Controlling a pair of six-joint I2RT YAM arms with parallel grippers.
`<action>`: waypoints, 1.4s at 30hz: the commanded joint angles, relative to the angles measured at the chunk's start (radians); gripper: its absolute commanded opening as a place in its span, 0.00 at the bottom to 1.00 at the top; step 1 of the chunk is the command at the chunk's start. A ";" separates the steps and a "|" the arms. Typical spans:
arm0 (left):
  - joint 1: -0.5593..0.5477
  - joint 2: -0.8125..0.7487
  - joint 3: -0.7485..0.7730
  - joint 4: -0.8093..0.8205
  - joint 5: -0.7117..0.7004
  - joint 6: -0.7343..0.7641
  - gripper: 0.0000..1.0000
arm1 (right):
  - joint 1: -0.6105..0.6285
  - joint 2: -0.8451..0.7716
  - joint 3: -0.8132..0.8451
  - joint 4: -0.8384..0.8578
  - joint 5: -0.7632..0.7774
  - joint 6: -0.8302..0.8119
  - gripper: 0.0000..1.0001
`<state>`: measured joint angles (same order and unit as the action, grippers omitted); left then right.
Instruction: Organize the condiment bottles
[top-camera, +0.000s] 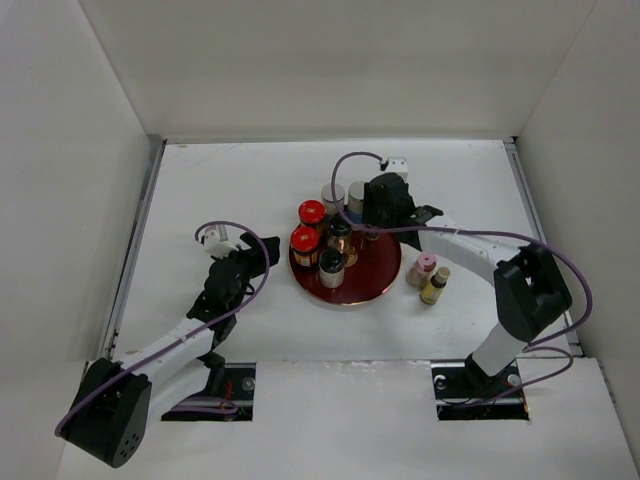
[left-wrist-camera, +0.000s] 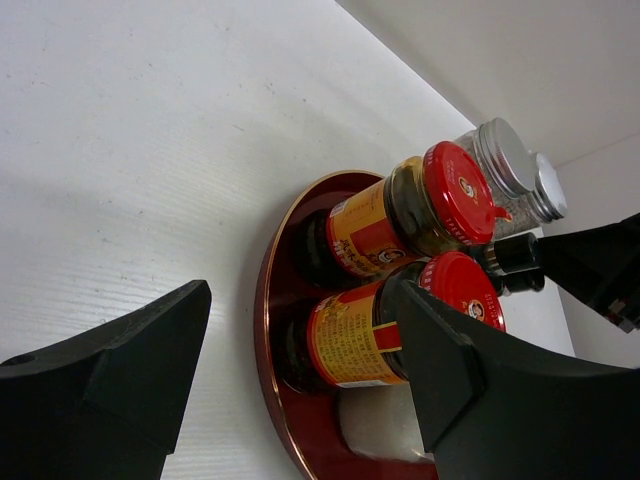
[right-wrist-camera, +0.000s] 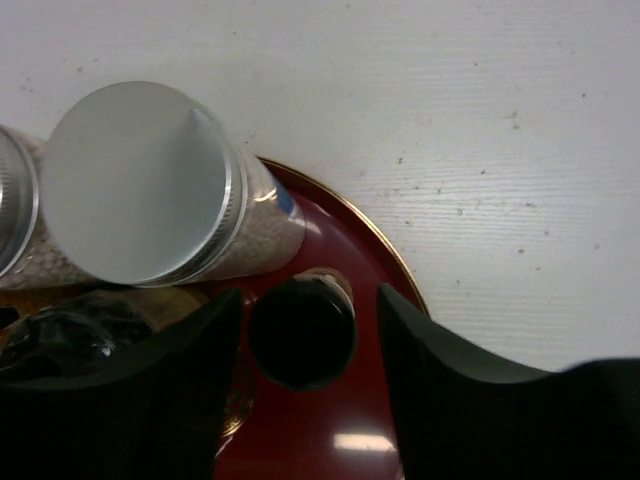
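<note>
Tray (top-camera: 372, 276) holds red-capped jars (left-wrist-camera: 400, 215); right end effector (right-wrist-camera: 308, 300) released astride black-capped bottle (right-wrist-camera: 302, 338); left end effector (left-wrist-camera: 298, 295) released.

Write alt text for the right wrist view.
The right gripper, jaws open, straddles a small black-capped bottle standing on a dark-red tray. A silver-lidded jar stands up-left of it; white table lies beyond.

Round dark-red tray (top-camera: 378, 268) w/ thin gold rim sits approx. mid-bench, slightly right of centre. White bench (top-camera: 230, 180) shows small dark specks beyond tray's rim in right wrist view. White walls (top-camera: 300, 60) enclose left, back and right. Grey rail (top-camera: 135, 250) runs along bench's left edge. 2 dark cut-outs (top-camera: 225, 388) in near ledge.
</note>
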<state>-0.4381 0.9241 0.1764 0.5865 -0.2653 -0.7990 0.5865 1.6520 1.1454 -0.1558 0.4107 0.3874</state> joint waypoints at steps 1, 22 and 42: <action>0.005 -0.008 -0.005 0.036 -0.009 -0.002 0.73 | 0.022 -0.023 0.050 0.045 0.010 -0.005 0.64; -0.007 -0.019 0.001 0.022 0.005 -0.008 0.73 | 0.026 -0.570 -0.251 -0.448 0.122 0.114 0.76; -0.009 -0.034 0.002 0.006 0.012 -0.011 0.74 | -0.026 -0.485 -0.294 -0.452 0.010 0.128 0.72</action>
<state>-0.4458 0.8867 0.1764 0.5575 -0.2584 -0.8005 0.5625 1.1717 0.8619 -0.6205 0.4355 0.4950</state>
